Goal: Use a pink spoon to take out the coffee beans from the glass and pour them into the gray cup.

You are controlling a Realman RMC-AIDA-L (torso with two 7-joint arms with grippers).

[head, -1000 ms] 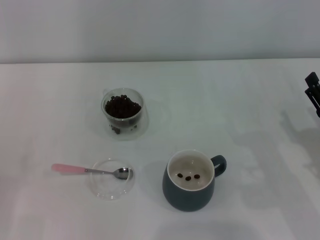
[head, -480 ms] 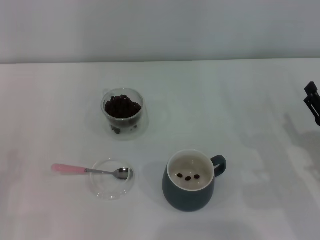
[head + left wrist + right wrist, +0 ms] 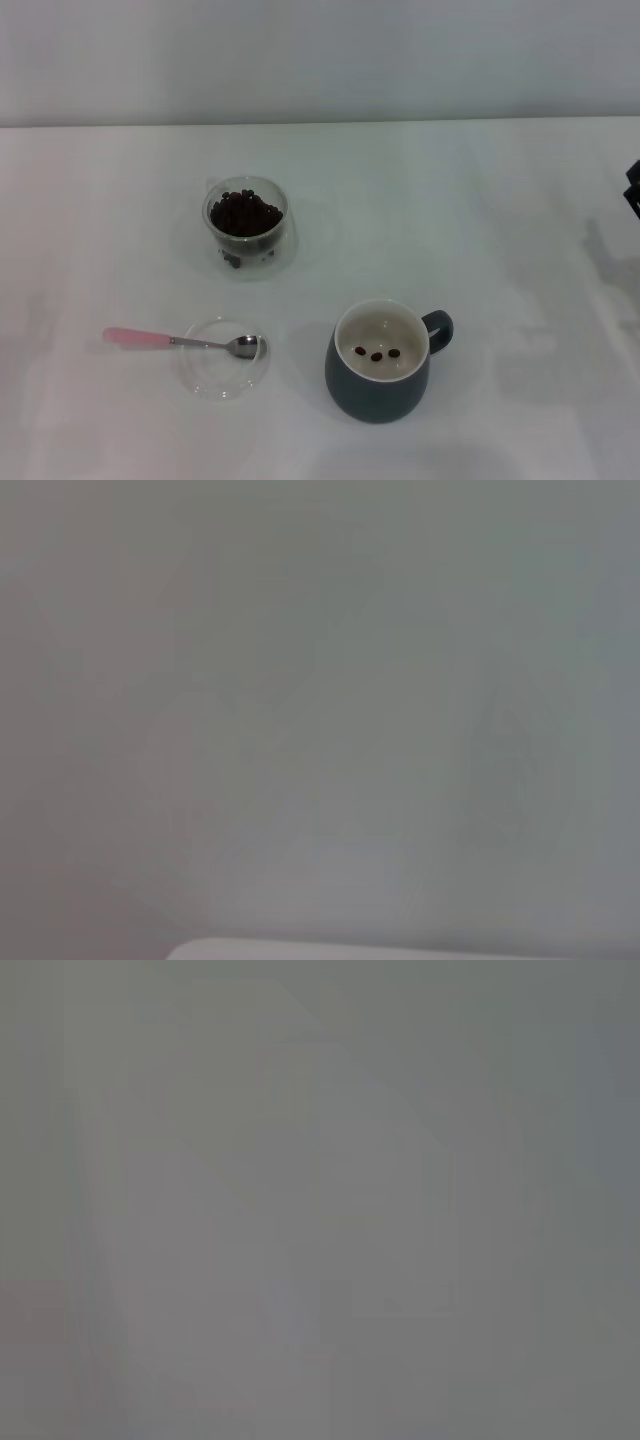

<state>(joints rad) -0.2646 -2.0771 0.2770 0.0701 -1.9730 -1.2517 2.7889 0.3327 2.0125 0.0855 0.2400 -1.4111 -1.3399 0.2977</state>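
Mug nearest me: the gray cup (image 3: 377,375) stands at the front, right of centre, handle turned to my right, three coffee beans (image 3: 377,354) on its cream floor. So some transfer looks done, but most of the load is not here.

Left of it, well apart, the pink spoon (image 3: 180,341) lies flat, metal bowl resting in a clear round dish (image 3: 224,371), pink handle pointing out to my left over the table (image 3: 480,200). Nothing holds it.

Farther back, the glass (image 3: 246,228) sits heaped with beans nearly to its rim.

My right gripper (image 3: 633,196) shows only as a dark sliver at the far right edge, well away from everything; I cannot tell whether its fingers are spread or closed. My left gripper is not visible anywhere, and neither wrist camera shows more than blank grey.

Risks as I judge them:
- The spoon handle is slim and lies low on the table; a pinch from above could skate off it, or tip the bowl end up and flick the dish.
- The dish is light and clear, easy to shove while reaching.
- The glass is full to the brim, so a deep scoop could spill beans over the side or push the glass along.
- Carrying a rounded spoonful across the gap to the mug, any tilt drops beans on the table.
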